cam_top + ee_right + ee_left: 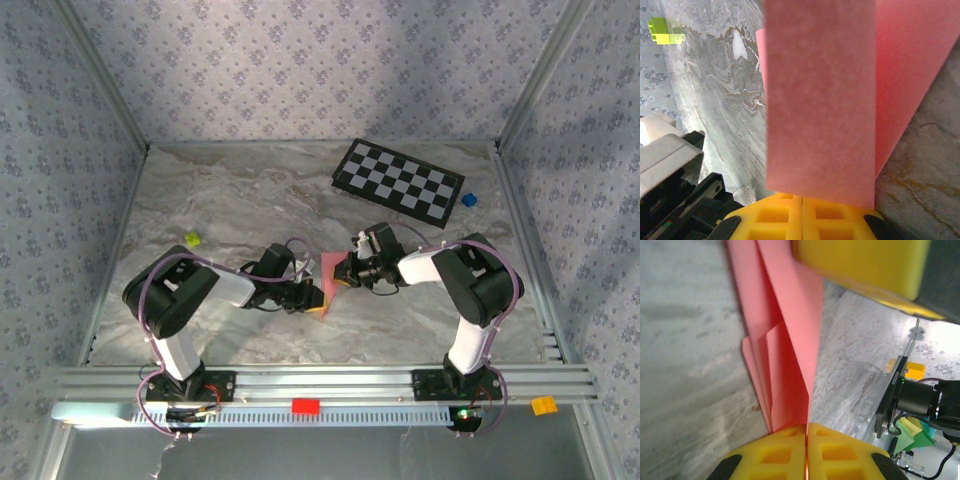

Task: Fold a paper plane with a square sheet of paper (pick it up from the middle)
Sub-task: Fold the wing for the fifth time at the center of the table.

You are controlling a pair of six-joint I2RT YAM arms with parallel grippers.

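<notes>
- desk [230,200]: both arms meet near its middle.
- square sheet of paper [790,340]: pink, part-folded, roughly flat between the arms; probably brushing the desk, hard to tell.
- left fingers [810,440]: clenched on one paper edge.
- right fingers [805,210]: clenched on a flap.
- risk: arms pulling apart tears the thin sheet; uneven tension skews the crease.

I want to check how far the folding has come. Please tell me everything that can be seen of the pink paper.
The pink paper is thin, plain and unmarked. It is already folded: the left wrist view shows overlapping layers with straight creases and a stepped flap. It is held between the arms, near the middle of the table. The left gripper is shut on one edge, the right gripper on another. Whether it rests on the table I cannot tell.
</notes>
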